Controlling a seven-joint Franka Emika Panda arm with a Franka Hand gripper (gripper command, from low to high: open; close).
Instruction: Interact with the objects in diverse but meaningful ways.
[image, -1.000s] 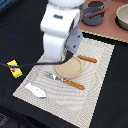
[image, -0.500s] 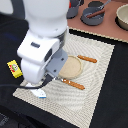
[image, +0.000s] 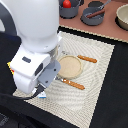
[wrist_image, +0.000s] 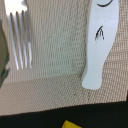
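A white robot arm (image: 37, 47) with grey joint panels stands over a beige placemat (image: 100, 70) finely striped in darker lines, laid on a black tabletop (image: 117, 100). A tan round plate (image: 70, 66) sits on the mat, flanked by two utensils with orange-brown handles (image: 87, 59) and silvery metal ends. At the far side runs a reddish-brown surface (image: 107, 27) carrying a red tomato (image: 66, 4) in a dark grey pot (image: 70, 9), a second dark grey saucepan (image: 93, 14) holding a brown sausage (image: 93, 13), and a pale cream bowl (image: 122, 15). Up close, the fork (wrist_image: 19, 37) gleams silver, the fish (wrist_image: 100, 42) is white with black line markings, and a yellow packet (wrist_image: 71, 124) corner shows against the black.
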